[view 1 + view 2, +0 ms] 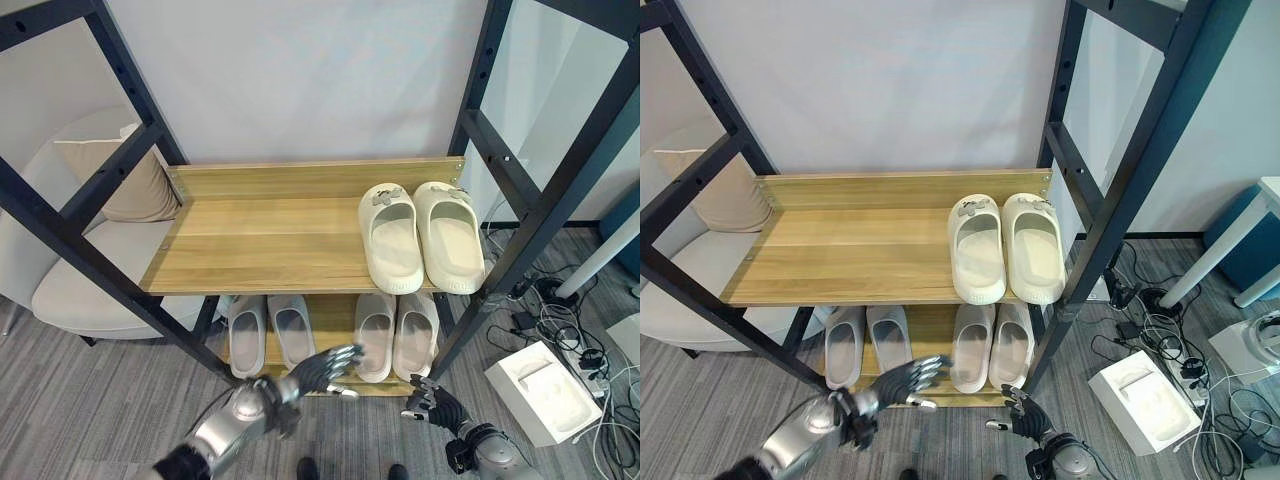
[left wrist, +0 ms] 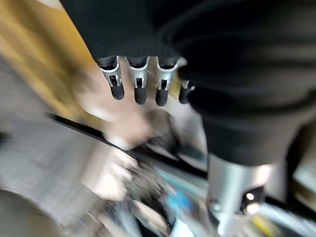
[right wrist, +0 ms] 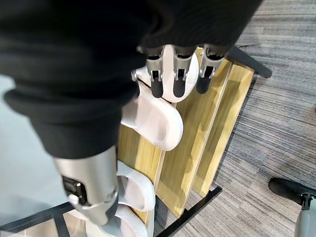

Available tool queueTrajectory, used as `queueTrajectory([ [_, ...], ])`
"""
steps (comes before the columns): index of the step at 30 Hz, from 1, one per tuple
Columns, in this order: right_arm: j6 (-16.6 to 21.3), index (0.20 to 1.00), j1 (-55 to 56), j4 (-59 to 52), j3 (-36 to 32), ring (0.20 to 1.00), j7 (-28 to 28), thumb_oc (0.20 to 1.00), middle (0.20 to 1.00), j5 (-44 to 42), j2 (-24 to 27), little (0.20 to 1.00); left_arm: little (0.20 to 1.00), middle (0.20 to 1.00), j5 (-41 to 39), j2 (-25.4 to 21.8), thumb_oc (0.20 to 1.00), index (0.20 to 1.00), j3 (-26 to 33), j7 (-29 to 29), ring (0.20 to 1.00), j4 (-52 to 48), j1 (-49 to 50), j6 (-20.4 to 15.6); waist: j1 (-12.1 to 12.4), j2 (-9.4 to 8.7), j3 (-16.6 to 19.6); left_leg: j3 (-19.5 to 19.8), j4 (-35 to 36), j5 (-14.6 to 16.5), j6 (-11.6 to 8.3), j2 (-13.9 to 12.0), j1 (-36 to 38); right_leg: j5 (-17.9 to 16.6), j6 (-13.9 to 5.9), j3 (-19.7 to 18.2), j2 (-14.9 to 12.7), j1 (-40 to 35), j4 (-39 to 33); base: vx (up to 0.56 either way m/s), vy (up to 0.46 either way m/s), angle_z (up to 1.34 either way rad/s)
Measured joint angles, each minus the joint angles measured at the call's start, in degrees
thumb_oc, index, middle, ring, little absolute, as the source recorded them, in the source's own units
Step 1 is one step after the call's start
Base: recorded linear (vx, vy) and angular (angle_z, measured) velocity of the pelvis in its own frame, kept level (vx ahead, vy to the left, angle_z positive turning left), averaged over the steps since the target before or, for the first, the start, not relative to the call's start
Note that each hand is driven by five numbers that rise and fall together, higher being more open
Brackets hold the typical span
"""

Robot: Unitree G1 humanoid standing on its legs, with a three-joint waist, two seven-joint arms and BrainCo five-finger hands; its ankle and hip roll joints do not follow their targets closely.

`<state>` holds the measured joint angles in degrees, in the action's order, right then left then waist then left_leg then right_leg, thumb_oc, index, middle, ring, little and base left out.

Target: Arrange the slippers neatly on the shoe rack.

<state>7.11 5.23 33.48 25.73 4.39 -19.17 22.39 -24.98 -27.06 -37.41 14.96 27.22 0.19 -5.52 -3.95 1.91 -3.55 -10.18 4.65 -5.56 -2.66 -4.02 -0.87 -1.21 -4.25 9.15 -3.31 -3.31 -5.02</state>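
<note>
Left hand (image 1: 318,370) open before shoe rack (image 1: 260,235), cream slippers (image 1: 420,235) paired, no legible labels

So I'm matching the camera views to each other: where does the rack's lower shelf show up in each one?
Left eye view: lower shelf at bottom centre, wood showing between the two pairs.
Right eye view: bottom centre, slightly further left.
Left wrist view: too blurred to tell.
Right wrist view: wooden boards running diagonally through the middle.
Shared landmark: the pale slippers lying on it.
</note>
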Motion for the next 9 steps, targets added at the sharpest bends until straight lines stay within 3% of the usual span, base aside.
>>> queueTrajectory([
  [2,-0.05,1.000,0.41,0.37,-1.98,1.000,-0.25,1.000,1.000,0.00,-0.63,1.000,1.000,1.000,3.85,6.73,1.000,1.000,11.31,-3.95,1.000,12.22,4.40,-0.74,0.09,-0.23,0.12,0.00,0.00,0.04,0.00,0.01,0.01,0.08,0.02,-0.07,-0.03,0.01,-0.02,0.00,-0.001,0.02],
  [4,-0.12,1.000,0.80,1.52,-2.84,1.000,-0.80,1.000,1.000,-0.01,-0.62,1.000,1.000,1.000,4.19,7.04,1.000,1.000,12.39,-6.87,1.000,16.42,5.77,0.75,0.69,-0.87,0.23,0.15,0.00,0.04,-0.02,-0.06,-0.16,0.14,0.11,0.11,0.05,-0.05,0.00,0.00,-0.002,0.08],
  [5,-0.12,1.000,0.80,2.82,-4.62,1.000,-1.54,1.000,1.000,-0.01,-0.91,1.000,1.000,1.000,3.55,11.95,1.000,1.000,20.20,-9.27,1.000,24.48,5.64,0.06,1.29,-1.07,0.59,0.06,0.00,0.10,0.04,0.05,-0.06,0.13,0.10,0.00,-0.06,-0.11,-0.01,0.01,-0.004,0.04],
  [9,-0.18,1.000,1.88,4.38,-6.65,1.000,-2.79,1.000,1.000,0.03,-1.11,1.000,1.000,1.000,3.11,12.68,1.000,1.000,23.19,-13.65,1.000,25.78,4.54,0.13,1.36,-2.08,1.43,0.07,0.01,0.22,-0.12,0.02,-0.05,0.06,0.10,-0.02,-0.03,-0.13,-0.01,0.00,0.000,0.00],
])
